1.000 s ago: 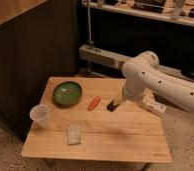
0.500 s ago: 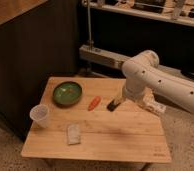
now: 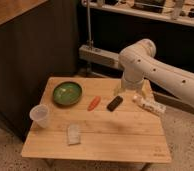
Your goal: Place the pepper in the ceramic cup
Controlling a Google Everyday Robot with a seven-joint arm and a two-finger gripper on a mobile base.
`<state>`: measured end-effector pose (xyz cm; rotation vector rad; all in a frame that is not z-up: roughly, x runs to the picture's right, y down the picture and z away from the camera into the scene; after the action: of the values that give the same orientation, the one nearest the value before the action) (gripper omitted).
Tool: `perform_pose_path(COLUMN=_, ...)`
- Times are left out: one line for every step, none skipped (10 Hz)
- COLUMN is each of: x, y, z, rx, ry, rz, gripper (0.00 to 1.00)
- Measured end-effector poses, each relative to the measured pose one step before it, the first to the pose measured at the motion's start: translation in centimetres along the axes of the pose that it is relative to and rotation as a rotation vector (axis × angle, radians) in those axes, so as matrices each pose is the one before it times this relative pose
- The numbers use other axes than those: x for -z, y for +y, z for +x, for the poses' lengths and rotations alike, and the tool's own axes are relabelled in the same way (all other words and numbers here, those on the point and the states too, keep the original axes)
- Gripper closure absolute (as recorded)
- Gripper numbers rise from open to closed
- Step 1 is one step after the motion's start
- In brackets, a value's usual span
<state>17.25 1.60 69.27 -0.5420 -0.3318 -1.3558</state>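
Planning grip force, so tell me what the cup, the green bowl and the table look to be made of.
The cup: pale, translucent-looking walls, so maybe thin plastic or ceramic; unclear. The green bowl: slight sheen inside, probably glazed ceramic. The table: light planks with seams, likely matte wood or bamboo. The gripper hangs in front of the black block, which lies beside the pepper.

Lab: metal shelving (image 3: 140,11), tool (image 3: 120,92) above table (image 3: 115,136)

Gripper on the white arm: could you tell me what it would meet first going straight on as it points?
Probably the bare wood in front of the flat black rectangular block, lying just below and left of the gripper, which points down over the light wooden table. Depth is unclear; it might meet the block instead.
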Motion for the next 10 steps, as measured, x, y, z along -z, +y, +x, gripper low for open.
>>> perform_pose_path(x=0.117, y=-0.352, z=0.021, rx=0.00796, ry=-0.00322, rz=-0.00141, gripper=0.2)
perform_pose_path(x=-0.418, y=-0.406, z=0.19, rx=0.00362, ry=-0.00347, rz=-0.00146, gripper=0.2)
perform_pose_path(x=-0.668, y=-0.644, z=0.339, rx=0.00196, ry=0.00055, rz=-0.00822, gripper=0.2)
perform_pose_path(x=-0.159, y=-0.654, z=0.301, rx=0.00316, ry=0.00379, rz=-0.00296, gripper=0.2)
perform_pose_path(x=0.27, y=-0.111, z=0.34, rx=-0.00225, ry=0.00063, rz=-0.00535, gripper=0.2)
perform_pose_path(x=0.433, y=0.191, z=0.131, rx=-0.00072, ry=0.00113, rz=-0.00167, gripper=0.2)
perform_pose_path(x=0.079, y=0.176, z=-0.101, rx=0.00227, ry=-0.00361, rz=-0.00494, gripper=0.2)
perform_pose_path(x=-0.194, y=-0.262, z=0.086, rx=0.00703, ry=-0.00288, rz=-0.00901, gripper=0.2)
perform_pose_path(x=-0.364, y=-0.984, z=0.306, rx=0.00679, ry=0.00356, rz=-0.00579, gripper=0.2)
perform_pose_path(x=-0.156, y=-1.21, z=0.155, rx=0.0063, ry=0.00248, rz=-0.00226, gripper=0.2)
